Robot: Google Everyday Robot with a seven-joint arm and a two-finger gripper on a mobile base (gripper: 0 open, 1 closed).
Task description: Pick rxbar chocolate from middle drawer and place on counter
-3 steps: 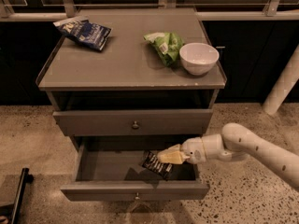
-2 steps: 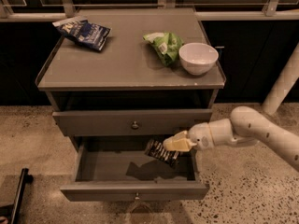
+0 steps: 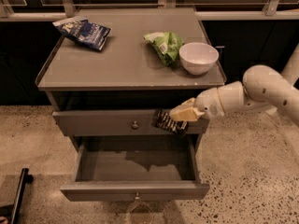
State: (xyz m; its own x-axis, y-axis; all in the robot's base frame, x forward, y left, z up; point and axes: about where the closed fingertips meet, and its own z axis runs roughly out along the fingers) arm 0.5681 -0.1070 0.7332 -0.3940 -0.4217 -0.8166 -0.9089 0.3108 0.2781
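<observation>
My gripper (image 3: 180, 116) is shut on the rxbar chocolate (image 3: 168, 122), a small flat black wrapper with white print. It holds the bar in the air in front of the upper drawer front, above the right part of the open middle drawer (image 3: 135, 190) and just below the counter (image 3: 117, 64) edge. The white arm comes in from the right. The drawer's inside shows bare grey with the bar's shadow on it.
On the counter lie a blue crinkled bag (image 3: 83, 31) at the back left, a green crinkled bag (image 3: 163, 45) and a white bowl (image 3: 198, 57) at the right. The shut upper drawer front (image 3: 107, 122) has a small knob. A dark bar (image 3: 18, 190) lies on the floor at left.
The gripper has lifted the rxbar out of the middle drawer and risen with it to the level of the upper drawer front.
</observation>
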